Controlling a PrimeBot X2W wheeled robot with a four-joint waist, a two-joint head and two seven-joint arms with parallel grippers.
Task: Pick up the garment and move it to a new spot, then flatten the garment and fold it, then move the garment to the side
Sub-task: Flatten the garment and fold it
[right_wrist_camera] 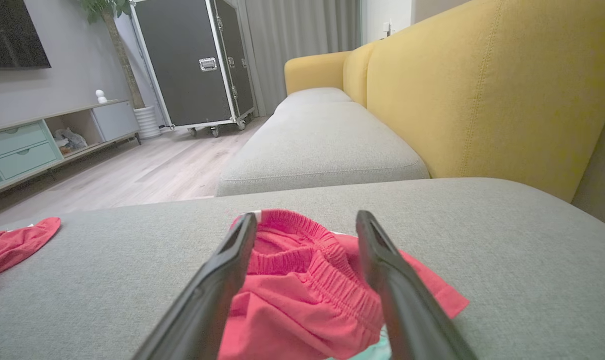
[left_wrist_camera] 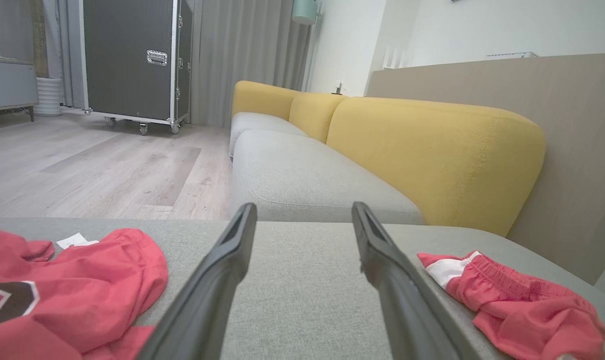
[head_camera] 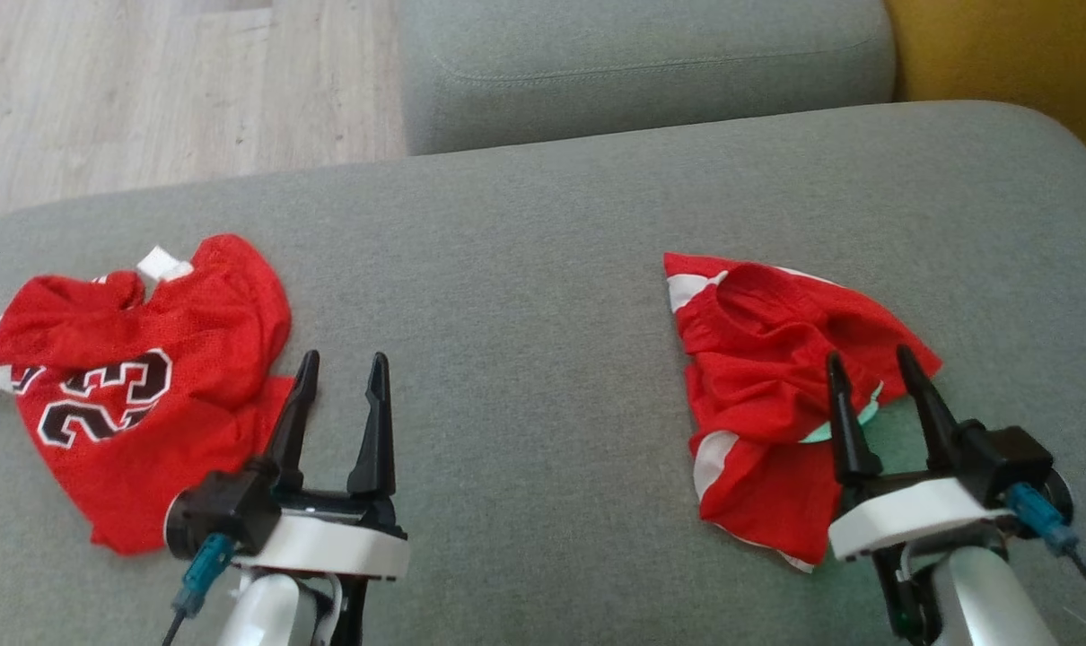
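The grey sofa seat [head_camera: 543, 269] has wide bare fabric between two red garments: one jersey [head_camera: 148, 377] at its left edge, one pair of shorts [head_camera: 767, 377] rightward. Both are released: left end effector [head_camera: 344, 359] beside the jersey, right end effector [head_camera: 868, 355] over the shorts.

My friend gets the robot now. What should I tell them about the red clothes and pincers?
Left pincer: open, empty, beside the jersey, at its right edge.
Right pincer: open, empty, over the shorts, at their near edge.
Both garments lie crumpled on the grey cushion, jersey left, shorts right.
Done: nothing folded yet.
Left: pick up, move, flatten, fold, set aside.
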